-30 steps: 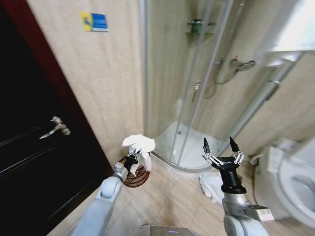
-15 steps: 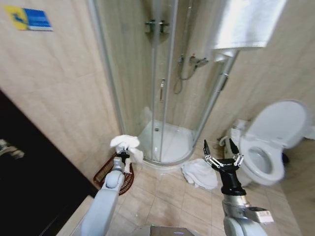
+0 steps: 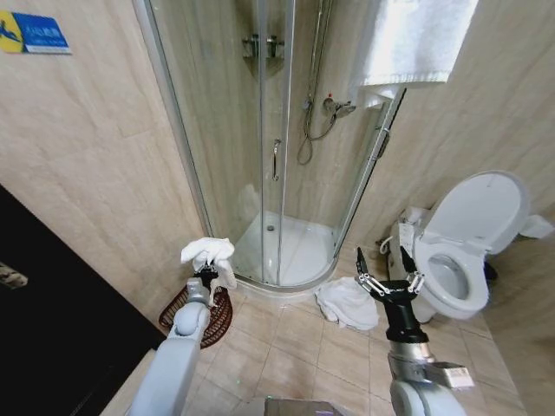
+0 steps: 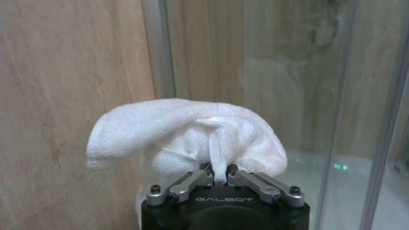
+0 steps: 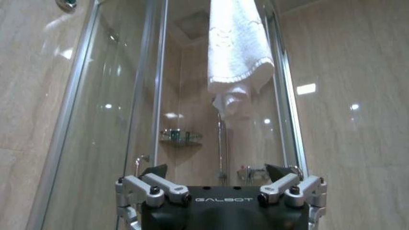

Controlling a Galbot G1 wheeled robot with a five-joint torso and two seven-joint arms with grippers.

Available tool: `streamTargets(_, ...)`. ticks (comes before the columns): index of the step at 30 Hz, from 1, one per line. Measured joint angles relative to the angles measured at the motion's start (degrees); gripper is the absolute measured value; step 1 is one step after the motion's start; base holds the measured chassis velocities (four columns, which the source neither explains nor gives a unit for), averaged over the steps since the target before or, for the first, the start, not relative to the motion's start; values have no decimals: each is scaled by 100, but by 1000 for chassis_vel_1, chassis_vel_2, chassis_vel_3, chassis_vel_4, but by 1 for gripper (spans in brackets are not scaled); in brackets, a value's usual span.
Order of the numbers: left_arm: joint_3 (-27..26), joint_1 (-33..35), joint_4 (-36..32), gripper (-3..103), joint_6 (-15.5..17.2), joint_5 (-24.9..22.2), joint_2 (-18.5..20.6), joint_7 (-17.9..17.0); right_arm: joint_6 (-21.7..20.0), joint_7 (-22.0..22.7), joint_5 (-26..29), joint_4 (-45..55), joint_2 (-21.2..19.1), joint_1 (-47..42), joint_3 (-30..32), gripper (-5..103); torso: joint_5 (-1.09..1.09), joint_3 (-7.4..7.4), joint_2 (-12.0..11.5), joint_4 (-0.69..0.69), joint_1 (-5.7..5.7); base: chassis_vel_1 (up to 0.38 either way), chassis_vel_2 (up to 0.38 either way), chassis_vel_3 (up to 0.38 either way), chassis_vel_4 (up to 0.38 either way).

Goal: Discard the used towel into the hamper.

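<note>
My left gripper [image 3: 206,276] is shut on a crumpled white towel [image 3: 206,254] and holds it up near the tiled wall. The towel [image 4: 191,139] bulges over the closed fingers of the left gripper [image 4: 217,175] in the left wrist view. Just below it on the floor stands the hamper [image 3: 218,319], a dark red-brown wire basket, partly hidden behind my left arm. My right gripper [image 3: 388,277] points upward and is open, holding nothing. In its wrist view the right gripper [image 5: 217,172] has its fingers spread wide.
A second white towel [image 3: 347,302] lies on the floor tiles by the shower enclosure [image 3: 277,173]. A toilet [image 3: 460,260] with its lid up stands at the right. Another towel [image 3: 416,39] hangs high on the shower enclosure. A dark door [image 3: 52,312] is at the left.
The whole head view has swung right: the door slid off to the left and the toilet came in. The left gripper still holds the towel over the hamper. The right gripper stays open.
</note>
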Motion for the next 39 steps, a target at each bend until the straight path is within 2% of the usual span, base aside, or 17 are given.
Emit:
streamTargets(10,10,-384,1017,7,-278,542,-50,81,54,-51,9,72,-22,-20,47,100,0,0,0,0,0,0,0,0,0)
streamTargets(15,-10,-678,1466,7,-419,833,-105,20,54,-157,9,86,-22,0,78,100,0,0,0,-1,0,0,0,0,0)
streamTargets(18,-58,-872,1892,7,-506,1159,-131,-13,-4,-234,5,140,-17,0,89,100,1,0,0,-1,0,0,0,0,0)
streamTargets(23,-125,-947,2258,7,-608,1311,-97,-52,-26,-279,-19,202,-15,2,120,100,0,0,0,0,0,0,0,0,0)
streamTargets(28,-162,-847,2206,7,-619,1210,-55,-97,132,-163,6,164,-26,13,129,100,1,0,0,1,0,0,0,0,0)
streamTargets(39,-240,-691,2007,7,-504,1133,-73,-190,145,-94,49,144,-71,32,174,100,1,-5,-8,-1,-4,0,0,0,0)
